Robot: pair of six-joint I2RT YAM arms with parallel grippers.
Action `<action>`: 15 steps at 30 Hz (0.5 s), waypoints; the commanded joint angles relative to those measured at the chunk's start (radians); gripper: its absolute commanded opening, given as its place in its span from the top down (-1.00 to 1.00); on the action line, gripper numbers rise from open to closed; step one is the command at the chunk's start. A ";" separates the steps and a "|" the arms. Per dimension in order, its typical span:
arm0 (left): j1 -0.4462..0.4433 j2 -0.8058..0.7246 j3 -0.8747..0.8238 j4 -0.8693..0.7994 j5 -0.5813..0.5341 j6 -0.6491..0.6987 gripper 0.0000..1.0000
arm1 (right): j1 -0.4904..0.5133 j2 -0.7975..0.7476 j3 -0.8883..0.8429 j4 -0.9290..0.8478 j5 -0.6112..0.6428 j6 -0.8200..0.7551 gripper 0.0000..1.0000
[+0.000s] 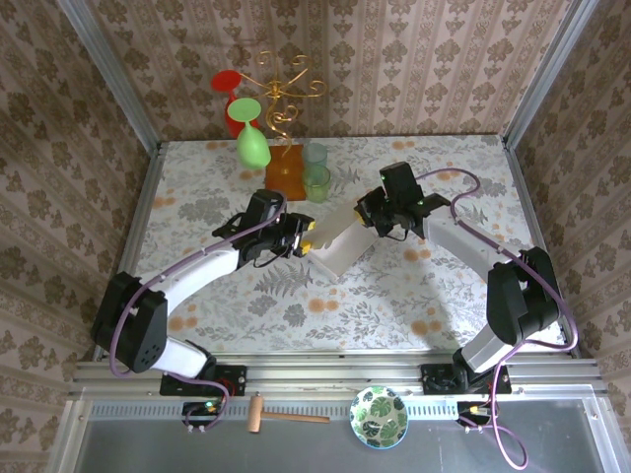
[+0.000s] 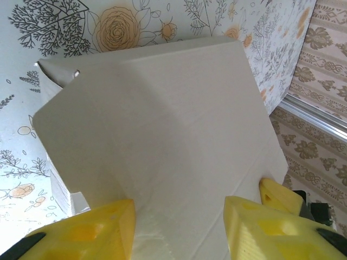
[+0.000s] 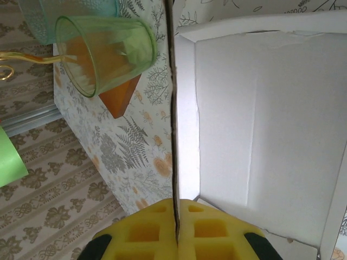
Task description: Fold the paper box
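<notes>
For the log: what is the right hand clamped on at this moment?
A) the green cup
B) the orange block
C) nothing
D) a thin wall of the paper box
D: in the right wrist view the right hand is shut on the thin cardboard edge of a wall of the paper box.

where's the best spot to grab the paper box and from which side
Take the paper box by a thin side wall, coming edge-on over its rim, jaws either side of the card, as the right gripper does now; its broad panels look too wide to span.
</notes>
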 commanded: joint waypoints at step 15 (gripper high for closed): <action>0.005 -0.052 -0.034 -0.009 0.050 -0.090 0.04 | -0.002 -0.016 0.029 -0.037 0.028 -0.028 1.00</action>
